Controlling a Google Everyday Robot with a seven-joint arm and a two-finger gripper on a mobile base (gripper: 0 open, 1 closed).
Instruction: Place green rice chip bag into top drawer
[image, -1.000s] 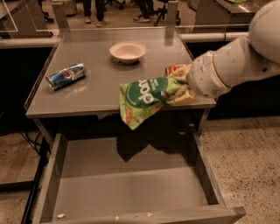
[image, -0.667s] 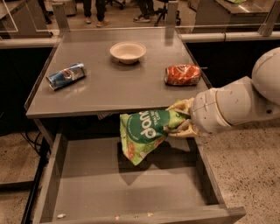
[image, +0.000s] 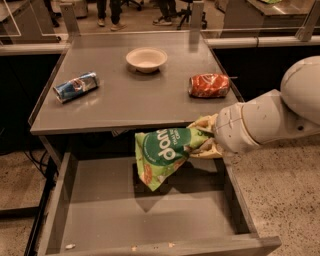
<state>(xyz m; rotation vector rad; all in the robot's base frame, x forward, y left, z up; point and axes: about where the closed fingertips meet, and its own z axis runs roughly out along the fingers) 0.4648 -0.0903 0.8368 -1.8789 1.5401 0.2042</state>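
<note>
Here the end effector (image: 201, 140) is closed on the right end of the green chip bag (image: 161, 152), with one finger above it and one below. The bag hangs just in front of the front edge of the worktop (image: 140, 105), nearer the right corner, over the open drawer (image: 100, 215). On the worktop a blue can (image: 76, 86) lies near the left edge, an orange can (image: 209, 85) near the right edge, and a bowl (image: 146, 59) near the back edge.
</note>
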